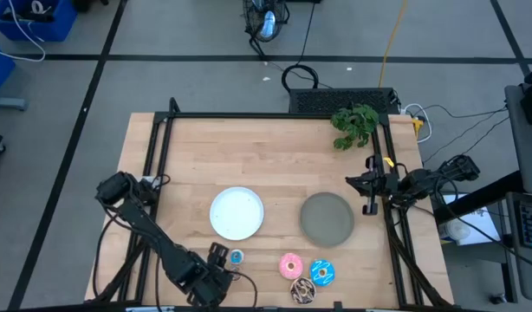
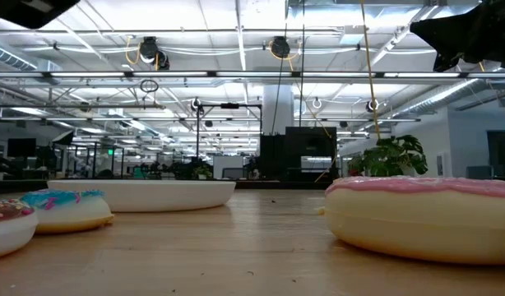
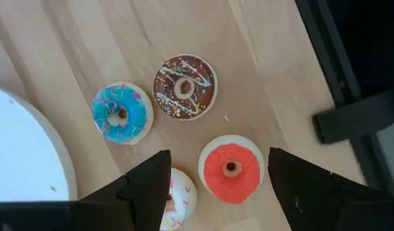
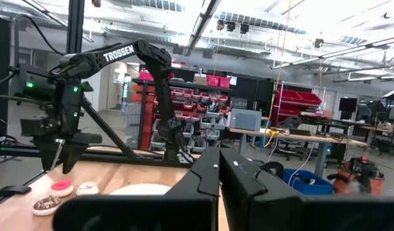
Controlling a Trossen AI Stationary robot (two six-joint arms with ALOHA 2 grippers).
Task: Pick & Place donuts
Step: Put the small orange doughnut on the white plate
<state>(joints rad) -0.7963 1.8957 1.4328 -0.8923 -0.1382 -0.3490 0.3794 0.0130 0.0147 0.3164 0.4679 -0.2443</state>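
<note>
Donuts are lying along the table's front edge: four tiny ones, including the red donut (image 3: 231, 169), under the left gripper (image 3: 216, 186), whose fingers are spread apart; larger ones like the pink donut (image 1: 290, 264) right. The right gripper (image 4: 219, 170) is hanging pressed together.

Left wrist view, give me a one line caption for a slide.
Open left gripper hovering over the red tiny donut, with blue, brown and pink-white tiny donuts beside a white plate.
</note>
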